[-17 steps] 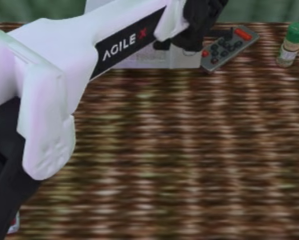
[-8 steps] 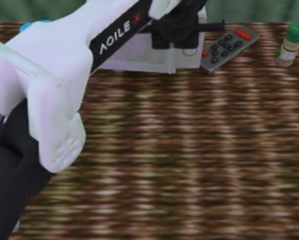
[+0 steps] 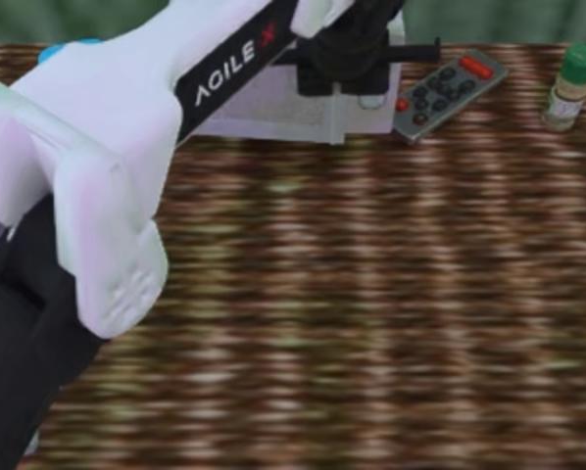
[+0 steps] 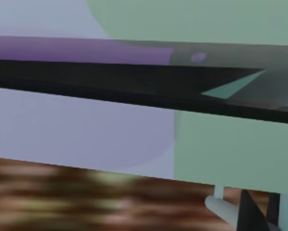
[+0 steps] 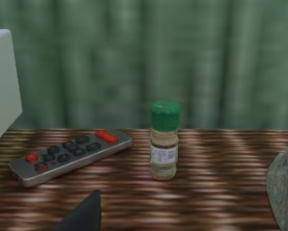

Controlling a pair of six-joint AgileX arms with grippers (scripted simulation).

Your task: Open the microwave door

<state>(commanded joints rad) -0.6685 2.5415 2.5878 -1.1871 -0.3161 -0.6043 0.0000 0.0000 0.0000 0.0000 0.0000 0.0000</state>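
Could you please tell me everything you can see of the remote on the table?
The remote is a slim, dark grey rectangular bar with a paler grey edge, plastic by its look. It carries rows of small dark buttons, one long red button at one end and a round red one at the other. It lies flat, face up and askew on the table, just right of the microwave, with a spice jar further right. Nothing grips it.

Light is even and soft everywhere, without glare. The bench (image 3: pixel 371 294) texture looks smeared; the left wrist view is blurred.
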